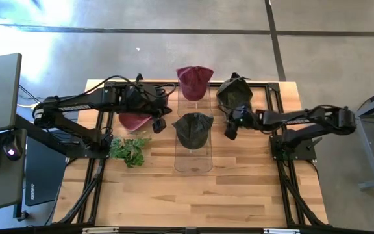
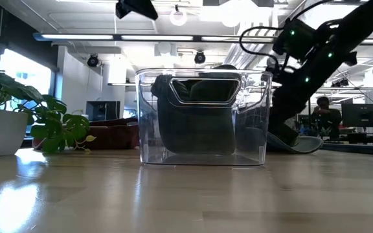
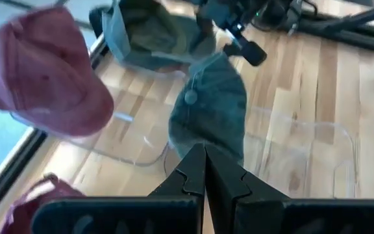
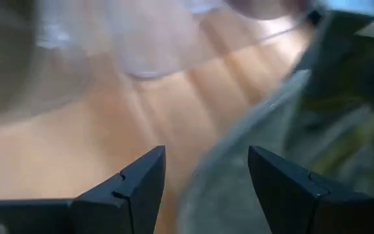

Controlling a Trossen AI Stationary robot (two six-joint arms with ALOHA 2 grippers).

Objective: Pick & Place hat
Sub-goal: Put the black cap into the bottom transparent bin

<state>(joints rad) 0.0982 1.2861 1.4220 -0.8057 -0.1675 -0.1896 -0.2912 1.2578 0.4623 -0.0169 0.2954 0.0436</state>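
Clear bin [image 2: 203, 116] stands mid-picture in the low view, a dark cap [image 2: 199, 110] inside it. High view: dark cap [image 1: 193, 129] in the bin, brim toward 6 o'clock; right gripper [image 1: 230, 131] at its 3 o'clock, left gripper [image 1: 159, 123] at 9. Left wrist: fingers [image 3: 193, 175] closed, empty. Right wrist: fingers [image 4: 141, 179] spread, a dark hat [image 4: 330, 130] beside them.

A bench [image 1: 239, 195] carries a clear bin [image 1: 193, 159] at its centre. One hat [image 1: 193, 129] lies in the far half of the bin. A second hat [image 1: 194, 81] sits behind the bin, at the bench's far edge. A third hat [image 1: 234, 92] lies to the right of that one. A fourth hat [image 1: 134, 121] lies left of the bin, with a potted plant [image 1: 128, 149] just in front of it. The left end effector [image 1: 159, 125] hangs between the fourth hat and the bin. The right end effector [image 1: 230, 132] sits just right of the bin, in front of the third hat.
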